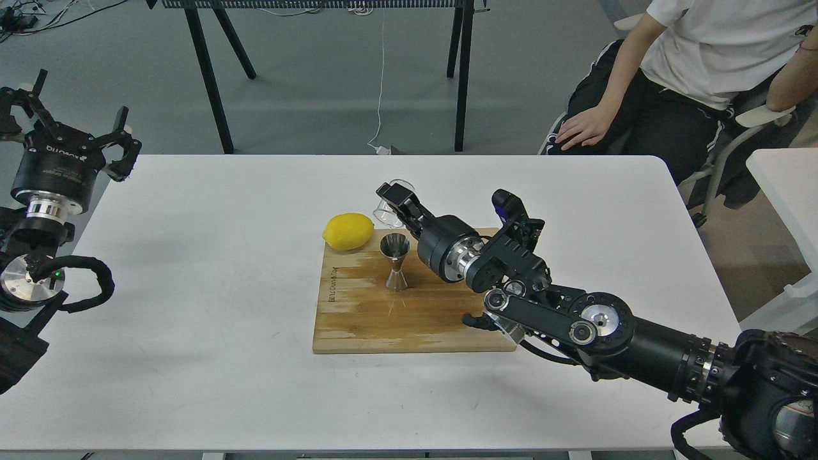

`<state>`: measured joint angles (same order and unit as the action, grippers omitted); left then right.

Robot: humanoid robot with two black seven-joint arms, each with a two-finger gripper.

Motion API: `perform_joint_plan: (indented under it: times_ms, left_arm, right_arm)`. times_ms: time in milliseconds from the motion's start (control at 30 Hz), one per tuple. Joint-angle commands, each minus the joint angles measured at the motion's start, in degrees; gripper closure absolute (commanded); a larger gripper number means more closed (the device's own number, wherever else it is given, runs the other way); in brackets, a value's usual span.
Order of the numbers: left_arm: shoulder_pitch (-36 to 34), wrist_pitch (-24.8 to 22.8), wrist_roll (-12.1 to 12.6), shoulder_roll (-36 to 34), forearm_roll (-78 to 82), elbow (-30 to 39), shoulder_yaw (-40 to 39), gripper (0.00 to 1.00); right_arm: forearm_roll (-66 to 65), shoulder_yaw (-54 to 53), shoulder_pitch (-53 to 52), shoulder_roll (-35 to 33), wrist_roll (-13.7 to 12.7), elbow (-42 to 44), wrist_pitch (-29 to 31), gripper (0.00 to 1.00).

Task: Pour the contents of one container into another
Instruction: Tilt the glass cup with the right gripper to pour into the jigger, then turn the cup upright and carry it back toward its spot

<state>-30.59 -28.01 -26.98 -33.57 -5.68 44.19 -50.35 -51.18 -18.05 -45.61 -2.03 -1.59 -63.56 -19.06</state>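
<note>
The steel hourglass jigger (395, 262) stands upright on the wooden cutting board (409, 313). My right gripper (395, 199) is shut on the small clear glass cup (386, 206), holding it in the air just above and behind the jigger's mouth. The glass looks only slightly tilted. My left gripper (61, 121) is raised at the table's far left edge, open and holding nothing.
A yellow lemon (348, 230) lies at the board's back left corner, close to the jigger. A seated person (690, 70) is beyond the table's far right. Another white table (789, 191) stands to the right.
</note>
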Motion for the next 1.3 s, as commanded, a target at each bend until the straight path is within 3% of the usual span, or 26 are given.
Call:
perform_joint_plan:
  times_ms: [0,234,501,634,935,1169,1269]
  left_arm:
    - [0.0,0.0,0.0,0.0,0.0,-0.1,0.0,0.00]
    - [0.0,0.0,0.0,0.0,-0.1,0.0,0.0,0.00]
    - [0.1,0.0,0.0,-0.1,-0.2,0.0,-0.1,0.00]
    - [0.1,0.0,0.0,-0.1,-0.2,0.0,-0.1,0.00]
    - [0.2,0.0,0.0,-0.5,-0.2,0.0,-0.1,0.00]
    - [0.3,0.0,0.0,-0.7,-0.2,0.0,-0.1,0.00]
    - [0.2,0.0,0.0,-0.5,-0.2,0.0,-0.1,0.00]
  right_arm:
    - [-1.2,1.0,-0.4,-0.2,0.2,0.1,0.0,0.63]
    - [-2.4,1.4,-0.5,-1.7,0.4,0.5,-0.5,0.64]
    - [-4.6,4.2,-0.5,-2.3,3.4,0.5,-2.7,0.64]
    - [-3.0,3.0,0.2,-4.5,3.3,-0.4,-2.3,0.63]
    - [23.8,-11.9,3.5,-9.6,2.7,-6.9,4.1,0.63]
    - [42.4,-30.4,14.0,-12.8,-1.7,-9.3,9.9,0.63]
    - [51.3,-41.4,20.5,-12.9,-5.1,-8.8,12.2,0.63]
